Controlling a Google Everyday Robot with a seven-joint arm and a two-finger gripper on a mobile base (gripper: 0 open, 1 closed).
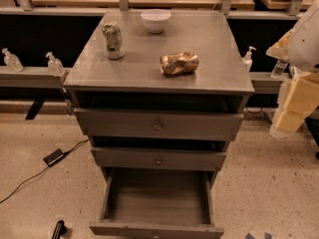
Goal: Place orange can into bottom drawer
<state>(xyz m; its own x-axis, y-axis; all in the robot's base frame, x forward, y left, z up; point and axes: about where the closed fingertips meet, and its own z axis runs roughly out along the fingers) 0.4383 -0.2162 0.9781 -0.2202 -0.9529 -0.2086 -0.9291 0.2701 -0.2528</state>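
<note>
The orange can lies on its side, dented, on the right half of the grey cabinet top. The bottom drawer is pulled wide open and its inside looks empty; its front panel runs along the lower edge of the view. My gripper is at the right edge of the view, beside the cabinet and well to the right of the can, touching nothing. Part of my white arm shows above it.
A green-and-white can stands upright at the top's left, and a white bowl sits at the back. The two upper drawers stick out slightly. Pump bottles stand on a shelf behind. A black adapter with cable lies on the floor at left.
</note>
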